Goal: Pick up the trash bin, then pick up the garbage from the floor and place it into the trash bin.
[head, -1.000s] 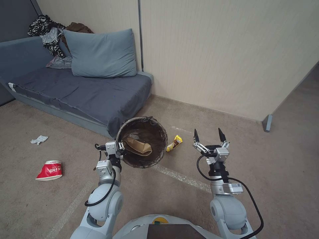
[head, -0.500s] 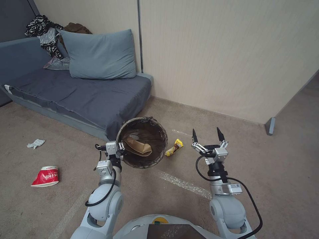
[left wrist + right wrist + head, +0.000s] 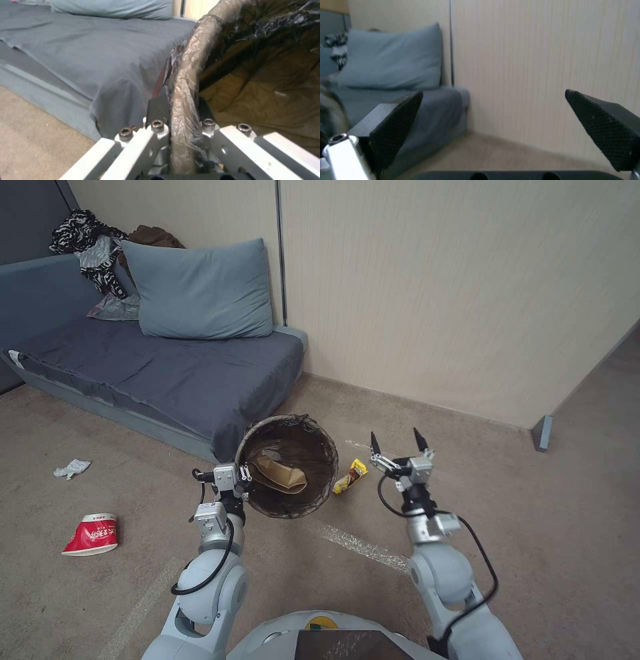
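Beside the couch (image 3: 167, 373), the left gripper (image 3: 241, 478) holds the trash bin (image 3: 320, 437) up off the floor (image 3: 533, 527).
Its fingers (image 3: 158, 107) are clenched on the near rim, one inside and one outside the bag-covered edge. A tan paper bag (image 3: 283, 477) lies inside the bin. To the right, the right gripper (image 3: 396, 441) hovers with fingers spread and nothing between them, just beyond a yellow wrapper (image 3: 351, 477) on the carpet. Far left lie a red cup (image 3: 91, 535) and a tissue (image 3: 71, 469).
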